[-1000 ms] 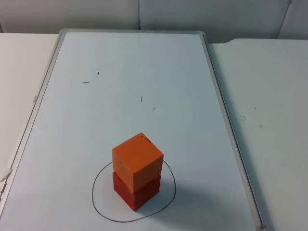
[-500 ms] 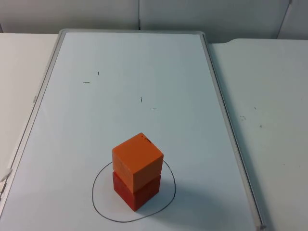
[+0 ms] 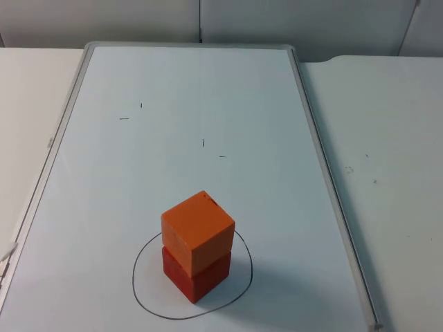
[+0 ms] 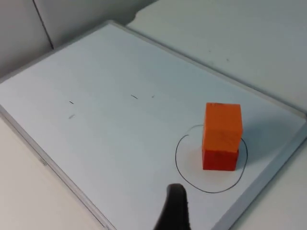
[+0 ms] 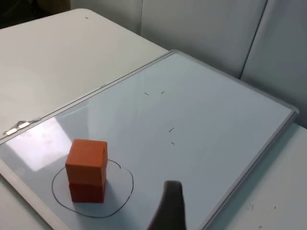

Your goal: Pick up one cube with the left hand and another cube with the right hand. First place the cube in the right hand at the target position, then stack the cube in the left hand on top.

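Note:
An orange cube sits stacked on a red cube, slightly turned against it. The stack stands inside a hand-drawn black circle near the front of the whiteboard. The left wrist view looks from a distance at the orange cube on the red cube; my left gripper hangs well clear of the stack, holding nothing. My right gripper is likewise drawn back from the orange cube and red cube, with nothing in it.
The whiteboard has a raised grey frame and a few small pen marks. White table top lies on both sides, and a grey partition wall closes the back.

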Motion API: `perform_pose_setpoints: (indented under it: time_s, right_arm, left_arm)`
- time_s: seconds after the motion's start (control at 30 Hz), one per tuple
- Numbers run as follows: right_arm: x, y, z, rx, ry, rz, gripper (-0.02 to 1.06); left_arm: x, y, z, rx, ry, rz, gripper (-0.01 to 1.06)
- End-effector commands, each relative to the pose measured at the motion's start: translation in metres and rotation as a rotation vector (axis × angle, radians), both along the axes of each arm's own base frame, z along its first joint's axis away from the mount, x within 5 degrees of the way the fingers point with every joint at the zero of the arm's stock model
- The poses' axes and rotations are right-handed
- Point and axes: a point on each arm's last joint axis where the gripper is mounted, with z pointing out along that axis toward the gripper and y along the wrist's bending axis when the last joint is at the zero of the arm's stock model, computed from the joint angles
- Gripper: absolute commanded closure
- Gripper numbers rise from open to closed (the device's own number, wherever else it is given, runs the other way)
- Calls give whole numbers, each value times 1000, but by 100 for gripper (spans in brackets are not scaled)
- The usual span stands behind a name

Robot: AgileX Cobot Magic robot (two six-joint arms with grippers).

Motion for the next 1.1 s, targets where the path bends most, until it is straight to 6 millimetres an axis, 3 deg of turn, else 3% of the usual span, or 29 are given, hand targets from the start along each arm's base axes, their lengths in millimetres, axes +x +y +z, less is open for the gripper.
perform_pose_setpoints:
  time_s: [0.0,0.17,0.67,0.83,1.07]
  right_arm:
    - [-2,1,-1,-9,1,23,34]
    - [-2,0,-3,-18,12,20,34]
    - [-7,3,-6,-40,43,89,34]
    - [-18,-10,-3,15,4,96,34]
    - [-40,-45,-4,144,-35,49,34]
  left_arm:
    - [-4,4,-1,-29,-8,3,37]
    - [-12,13,-12,22,72,32,37]
    - [-10,13,-16,5,65,49,37]
    - [-10,13,-16,8,62,41,34]
    - [-10,13,-16,8,62,41,7]
